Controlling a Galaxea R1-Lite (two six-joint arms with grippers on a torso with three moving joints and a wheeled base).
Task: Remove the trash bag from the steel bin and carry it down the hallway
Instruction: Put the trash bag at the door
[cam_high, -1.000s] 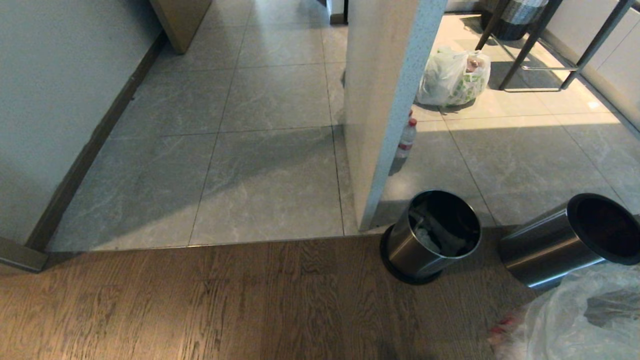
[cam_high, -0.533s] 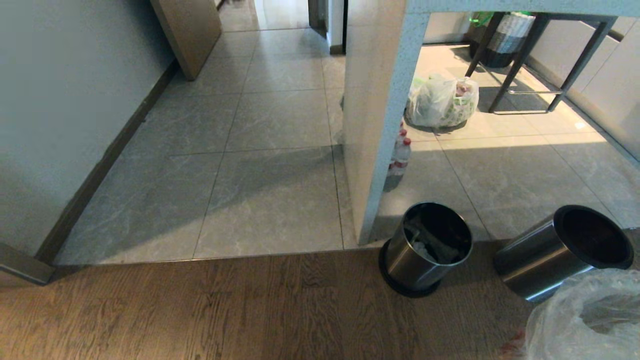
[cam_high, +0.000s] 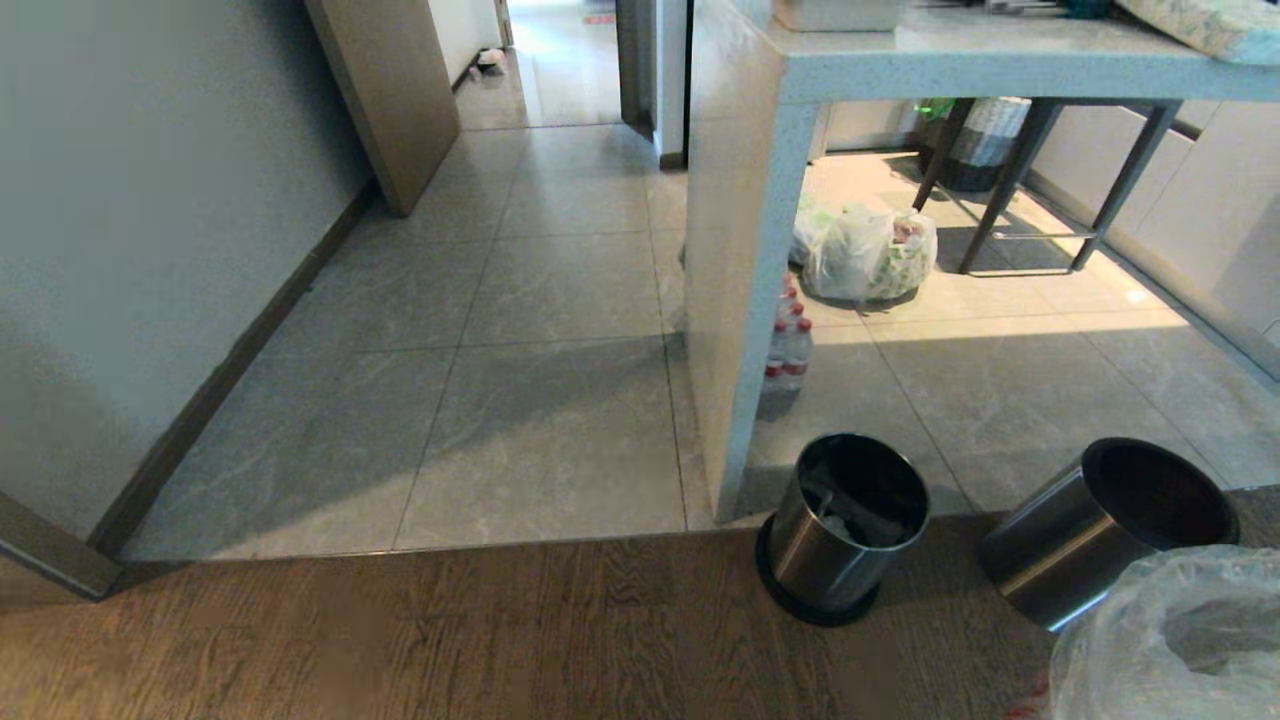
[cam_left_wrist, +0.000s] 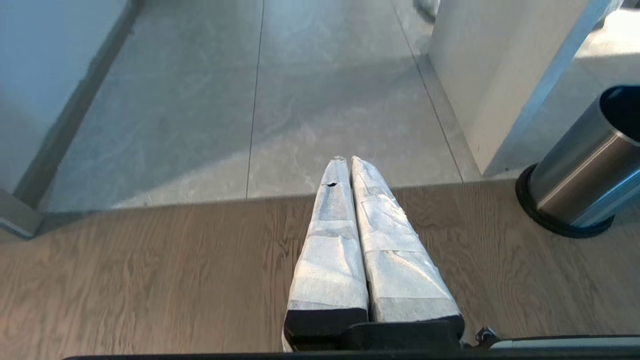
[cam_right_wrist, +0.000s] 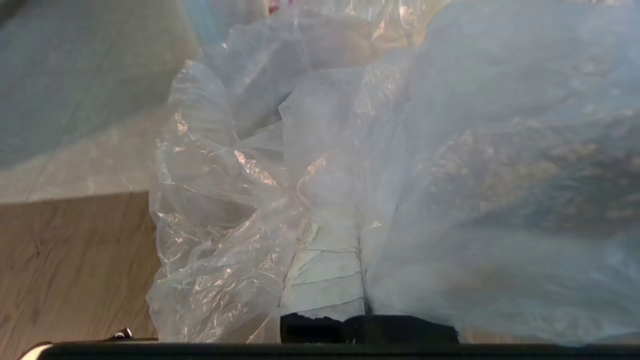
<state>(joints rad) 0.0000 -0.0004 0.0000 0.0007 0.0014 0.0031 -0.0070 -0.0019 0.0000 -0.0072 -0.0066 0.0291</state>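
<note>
Hallway (cam_high: 520, 300) tiles stretch ahead past the wood floor — my right jaws (cam_right_wrist: 325, 285) clench the trash bag (cam_right_wrist: 380, 165); left jaws (cam_left_wrist: 350, 167) shut, empty.

Dark wood planks (cam_high: 400, 640) underfoot meet grey marbled tiles (cam_high: 540, 440) ahead. A white wall (cam_high: 130, 250) with dark skirting runs along the left. On the right, a speckled counter (cam_high: 760, 200), and sunlight falls across the tiles beyond it.
</note>
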